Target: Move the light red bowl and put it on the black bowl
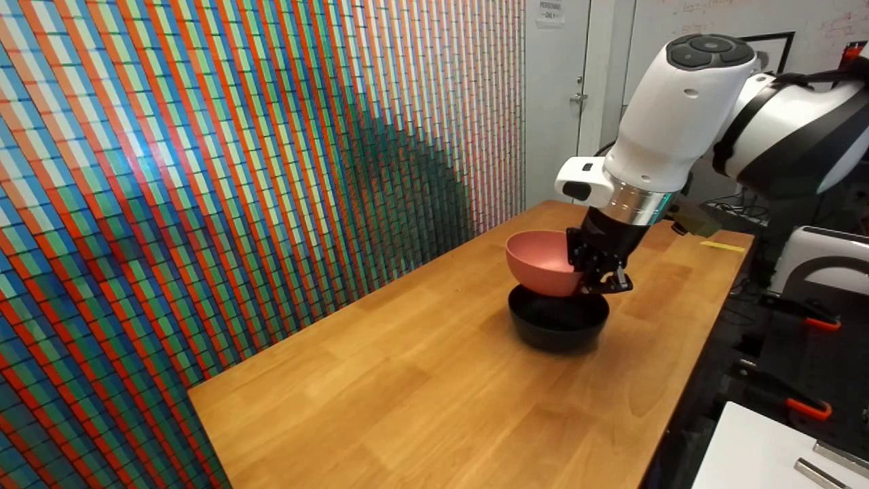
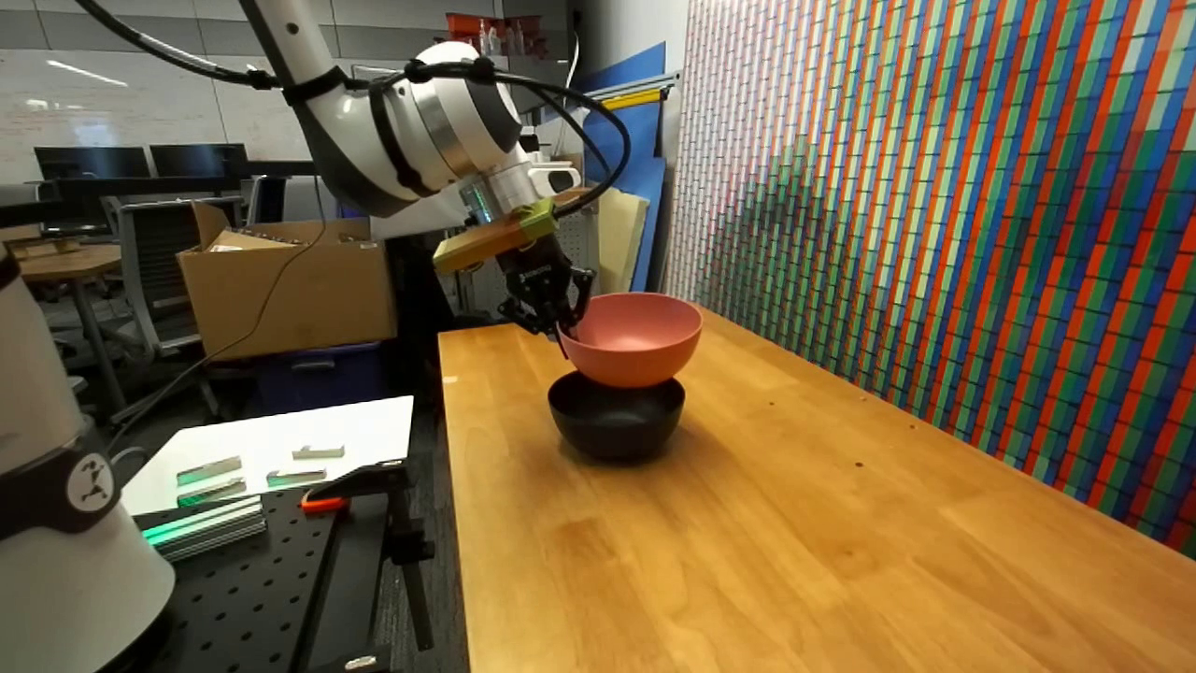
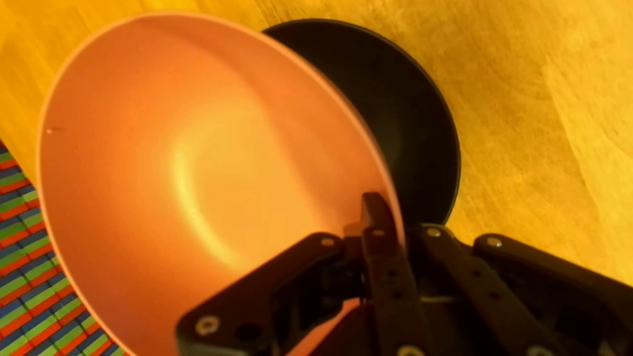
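In an exterior view the lower bowl rests on the table, the upper bowl over it toward twelve o'clock, contact unclear, the gripper astride the upper bowl's rim at nine o'clock, the wall off toward two o'clock. In the wrist view the lower bowl juts past the upper bowl at two o'clock

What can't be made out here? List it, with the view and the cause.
- Inside of the black bowl: partly hidden by the red bowl, wrist view.
- Whether the bowls touch: the red bowl covers the black bowl's far rim in both exterior views.
- Part of the red bowl's rim: behind the claw and past the bottom edge, wrist view.
- Whiteboard writing: too small and faint in an exterior view.
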Tool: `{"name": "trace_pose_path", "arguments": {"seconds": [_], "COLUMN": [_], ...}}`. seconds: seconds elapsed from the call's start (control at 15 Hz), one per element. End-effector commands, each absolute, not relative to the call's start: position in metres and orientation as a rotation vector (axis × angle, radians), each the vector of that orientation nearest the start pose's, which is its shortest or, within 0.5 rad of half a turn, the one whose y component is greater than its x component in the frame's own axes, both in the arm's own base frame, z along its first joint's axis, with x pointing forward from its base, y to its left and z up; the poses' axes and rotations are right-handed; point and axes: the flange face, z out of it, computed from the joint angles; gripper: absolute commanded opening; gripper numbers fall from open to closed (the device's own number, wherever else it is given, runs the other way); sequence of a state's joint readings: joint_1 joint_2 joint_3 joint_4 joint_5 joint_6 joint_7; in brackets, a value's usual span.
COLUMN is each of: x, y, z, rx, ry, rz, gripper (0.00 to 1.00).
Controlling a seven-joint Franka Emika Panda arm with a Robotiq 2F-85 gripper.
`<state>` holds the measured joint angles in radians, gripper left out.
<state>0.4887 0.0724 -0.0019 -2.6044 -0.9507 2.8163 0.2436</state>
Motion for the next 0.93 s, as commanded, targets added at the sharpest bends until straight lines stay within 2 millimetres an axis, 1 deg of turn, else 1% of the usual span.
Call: {"name": "trace_pose_path", "arguments": {"seconds": [0.0, 0.07, 0.13, 0.2, 0.27, 0.53, 0.67, 0.8, 0.87], "x": [0.368, 0.367, 0.367, 0.367, 0.368, 0.368, 0.369, 0.370, 0.372], "y": [0.253, 0.254, 0.256, 0.256, 0.256, 0.256, 0.253, 0.243, 0.233], "z": [0.224, 0.222, 0.219, 0.218, 0.217, 0.219, 0.220, 0.220, 0.220], "rx": [-2.888, -2.888, -2.891, -2.895, -2.898, -2.913, -2.924, -2.944, -2.962], "ry": [-1.859, -1.866, -1.869, -1.870, -1.870, -1.876, -1.879, -1.879, -1.860], "rz": [-0.384, -0.377, -0.362, -0.349, -0.338, -0.328, -0.323, -0.315, -0.328], "gripper": [0.02, 0.02, 0.32, 0.33, 0.39, 0.71, 0.84, 0.99, 1.00]}}
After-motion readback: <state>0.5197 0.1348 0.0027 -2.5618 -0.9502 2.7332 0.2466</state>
